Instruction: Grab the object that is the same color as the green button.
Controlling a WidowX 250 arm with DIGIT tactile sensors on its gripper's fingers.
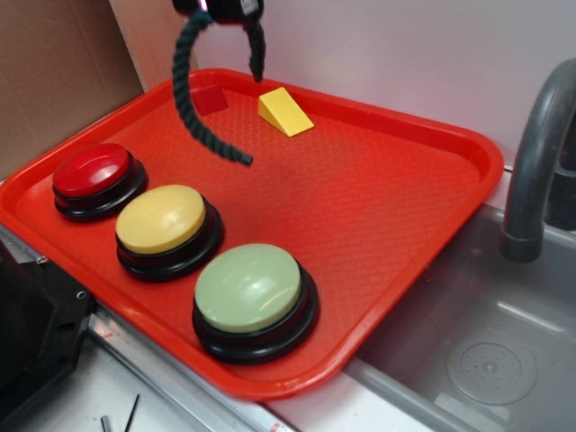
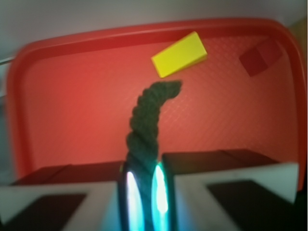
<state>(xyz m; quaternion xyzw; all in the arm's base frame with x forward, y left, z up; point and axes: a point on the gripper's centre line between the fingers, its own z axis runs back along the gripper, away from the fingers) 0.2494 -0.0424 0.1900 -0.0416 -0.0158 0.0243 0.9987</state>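
A dark green twisted rope piece [image 1: 193,99] hangs above the red tray [image 1: 396,207], lifted off its surface. My gripper [image 1: 219,11] at the top of the exterior view is shut on the rope, nearer one end. One long end curves down to the left and a short end dangles on the right. In the wrist view the rope [image 2: 147,122] rises from between the closed jaws of my gripper [image 2: 143,197]. The pale green dome button [image 1: 249,290] with its black base sits at the tray's near edge.
A yellow dome button [image 1: 163,220] and a red dome button [image 1: 93,171] stand left of the green one. A yellow wedge block [image 1: 283,111] and a small red block [image 1: 209,99] lie at the tray's back. A sink [image 1: 486,351] and grey faucet [image 1: 535,153] are right.
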